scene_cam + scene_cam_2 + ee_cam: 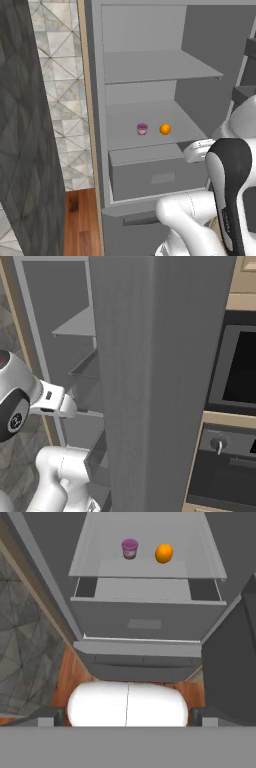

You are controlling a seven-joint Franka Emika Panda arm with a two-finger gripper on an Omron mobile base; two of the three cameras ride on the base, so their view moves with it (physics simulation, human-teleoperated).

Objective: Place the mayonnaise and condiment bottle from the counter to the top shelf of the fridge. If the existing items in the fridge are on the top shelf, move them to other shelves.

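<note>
1. Fridge contents come first: the tall plain grey fridge point(197, 100) stands open at centre frame in the left base view. The tiny pink-purple cup with a whitish band point(142, 129) and the small round orange fruit point(165, 129) sit near each other but apart, mid-frame.
2. Both rest on the thin flat grey lower shelf point(125, 137), directly above the boxy grey drawer point(150, 175). That is not the thin light-grey top shelf point(150, 67) in the upper half of the frame, so they look to need no moving.
3. That top shelf lies bare, which suits it as the place for the jar and bottle.
4. The pincer point(127, 718) is released. In the hand view its dark fingertips point(50, 716) stand at the far lower left and lower right, with nothing grasped between them.
5. The hand view looks at the cup and fruit from well back, at top centre. My judgement is that the arm is surveying the shelves, not reaching.
6. Next would likely be fetching the mayonnaise and condiment bottle from the desk.
</note>
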